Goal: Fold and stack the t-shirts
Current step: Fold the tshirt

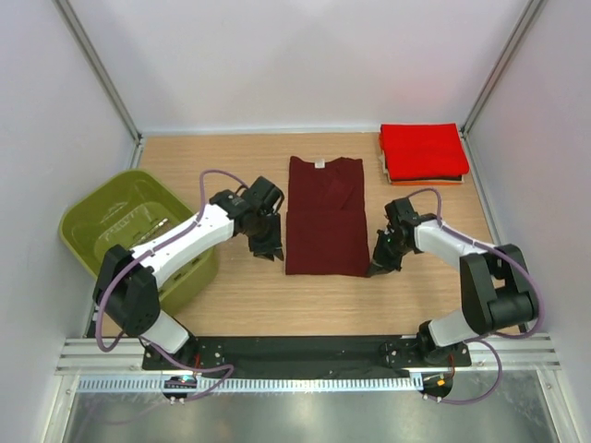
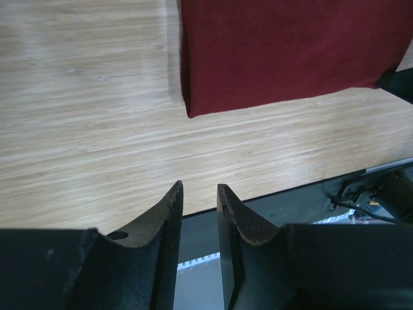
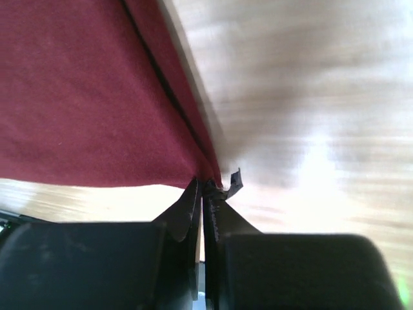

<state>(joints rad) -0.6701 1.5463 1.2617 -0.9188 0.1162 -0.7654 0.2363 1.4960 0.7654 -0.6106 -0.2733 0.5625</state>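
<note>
Wooden tabletop [image 1: 240,295]: right gripper [image 3: 206,190] fingers shut, pinching near corner of flat dark maroon cloth t-shirt [image 1: 323,221]; left gripper [image 2: 200,194] fingers partly apart, empty, touching nothing.

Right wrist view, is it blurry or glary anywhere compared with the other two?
Right wrist: the table is smeared with blur and washed out by glare, the maroon t-shirt soft; left wrist: wood grain sharp, evenly lit; top external: sharp, soft even light.

Bare table [image 1: 231,295] flanks the maroon t-shirt [image 1: 323,217]; basket [image 1: 120,208] blocks the left edge, folded stack [image 1: 423,152] the back-right corner.
</note>
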